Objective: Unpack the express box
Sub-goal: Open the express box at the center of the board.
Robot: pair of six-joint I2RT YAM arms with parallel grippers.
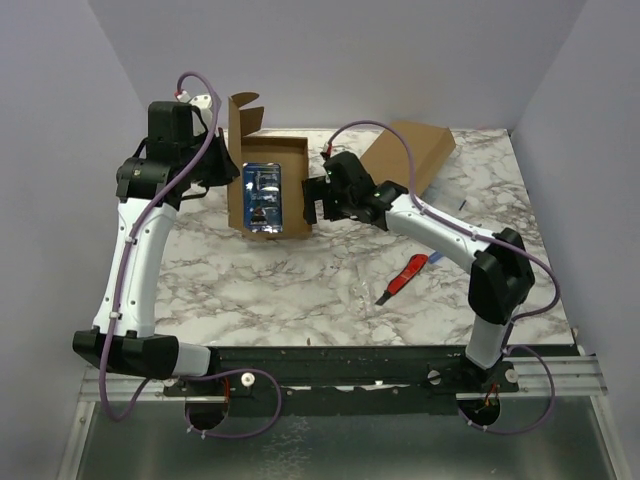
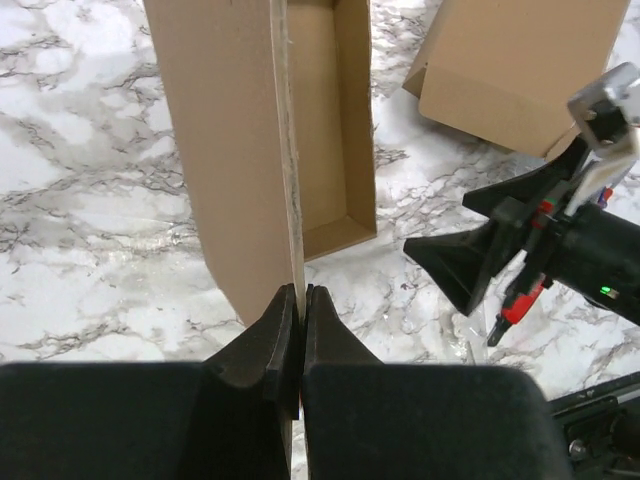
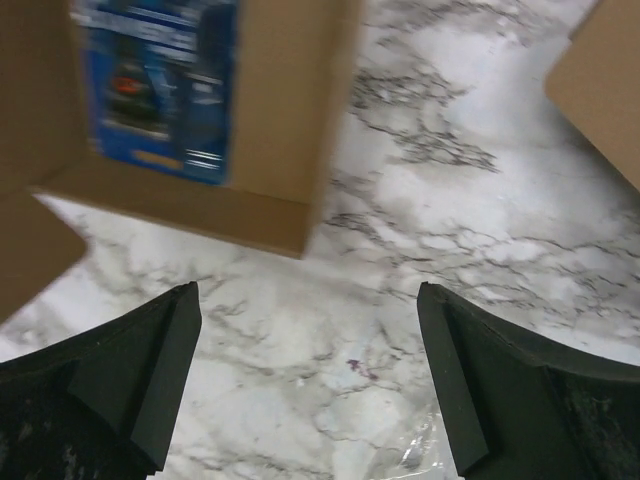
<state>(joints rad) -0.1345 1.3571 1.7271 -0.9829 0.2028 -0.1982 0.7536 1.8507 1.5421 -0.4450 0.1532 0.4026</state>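
Beside the express box (image 1: 237,205), left end effector (image 2: 300,300) pinching its raised lid, right end effector (image 3: 307,300) spread, both arms reaching forward

The box (image 1: 295,180) sits back left on the desk (image 1: 300,290), a packet (image 1: 263,198) lying inside it. A carton (image 1: 410,150) lies behind to its right, a cutter (image 1: 403,279) nearer, right of centre. The left fingers (image 2: 275,340) pinch the box's raised lid; the right fingers (image 3: 140,380) stand apart just right of it.
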